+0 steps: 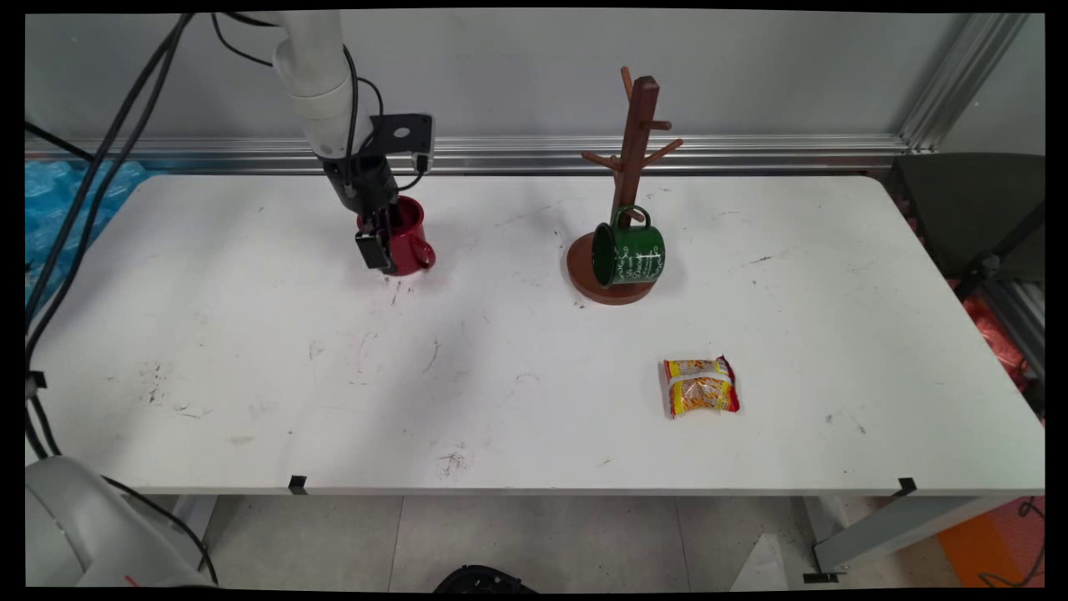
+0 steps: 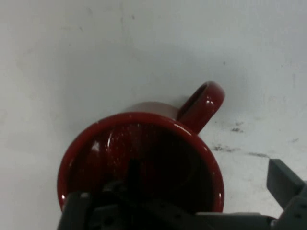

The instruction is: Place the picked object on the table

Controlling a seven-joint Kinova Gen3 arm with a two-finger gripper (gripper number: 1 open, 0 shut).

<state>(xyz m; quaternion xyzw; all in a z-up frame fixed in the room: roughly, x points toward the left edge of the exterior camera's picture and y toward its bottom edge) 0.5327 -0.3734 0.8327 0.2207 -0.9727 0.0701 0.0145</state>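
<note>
Open astride the rim of a red mug [image 1: 407, 238], the black pincer [image 1: 380, 242] is reaching down at the far left part of the white table [image 1: 334, 376] — one finger [image 1: 373, 249] is showing outside the mug's wall on its left in the main view, and the other seems to be going down inside the cup. In the hand view the mug [image 2: 144, 153] is sitting right under the linkage with its mouth facing the camera and its handle [image 2: 204, 105] pointing away toward the upper right, while one finger [image 2: 285, 182] is standing outside the rim at the lower right. The mug is standing upright on the table.

Well apart to the right, a green mug [image 1: 630, 253] is hanging on a brown wooden mug tree [image 1: 626, 192], low down, just over its round base. Nearer the front edge — right of centre — a yellow and red snack packet [image 1: 701, 386] is lying flat.
</note>
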